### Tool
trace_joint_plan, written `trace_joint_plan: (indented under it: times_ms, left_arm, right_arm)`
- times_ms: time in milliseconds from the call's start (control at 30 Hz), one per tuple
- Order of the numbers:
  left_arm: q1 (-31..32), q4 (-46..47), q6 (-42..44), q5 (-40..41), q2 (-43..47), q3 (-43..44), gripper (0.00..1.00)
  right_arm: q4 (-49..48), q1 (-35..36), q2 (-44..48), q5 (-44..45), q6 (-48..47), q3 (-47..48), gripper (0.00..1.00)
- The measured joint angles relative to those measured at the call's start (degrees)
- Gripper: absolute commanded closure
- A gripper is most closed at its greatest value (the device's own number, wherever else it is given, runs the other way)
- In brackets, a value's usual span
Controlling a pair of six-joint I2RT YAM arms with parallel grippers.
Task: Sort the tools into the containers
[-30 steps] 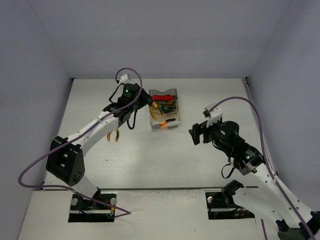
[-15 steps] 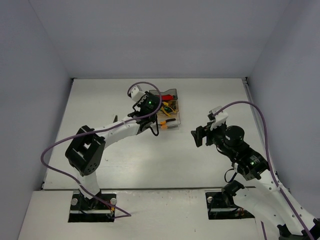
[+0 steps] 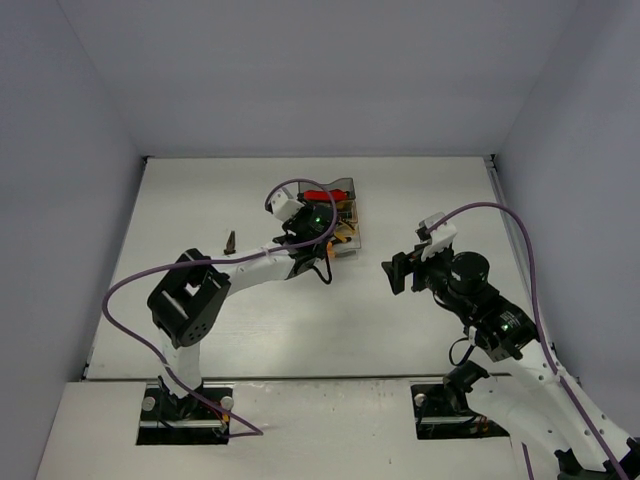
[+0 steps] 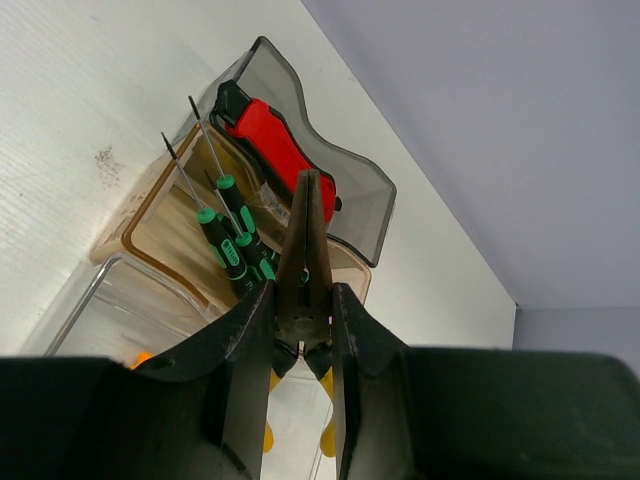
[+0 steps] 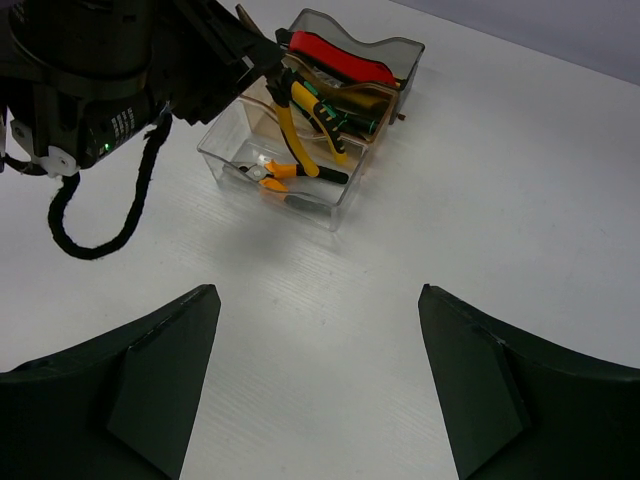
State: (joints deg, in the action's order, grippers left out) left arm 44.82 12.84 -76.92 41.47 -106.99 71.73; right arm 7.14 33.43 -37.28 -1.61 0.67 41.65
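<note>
Yellow-handled and steel-stiff, likely fairly heavy: clamps pliers (image 4: 305, 250) near the pivot in left gripper (image 4: 301, 292), seemingly over the clear bin (image 5: 270, 195); suits gripping there, not on slick handles. Holds right gripper (image 5: 315, 300) wide, empty.

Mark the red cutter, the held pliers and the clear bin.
red cutter (image 4: 262, 128), left wrist view, red handle.
held pliers (image 4: 306, 240), left wrist view, metal nose.
clear bin (image 5: 220, 138), right wrist view, left wall.

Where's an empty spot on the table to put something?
Bare table lies between the bins and the right claw, and in its far left corner. It is crowded at the bins, where the left claw holds pliers.
</note>
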Motion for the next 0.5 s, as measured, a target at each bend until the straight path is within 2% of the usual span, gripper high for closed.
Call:
trace_joint_plan:
  times_ms: [167,500]
  left_arm:
    - [1.5,0.2,-2.2,2.6,-0.2,-1.2,0.99]
    - [3.8,0.3,-4.7,5.7,-1.9,-1.3,0.73]
  right_arm:
    - [0.0,0.0,0.0,0.0,0.0,0.0,0.21]
    - [0.0,0.0,0.0,0.1,0.4,-0.6,0.2]
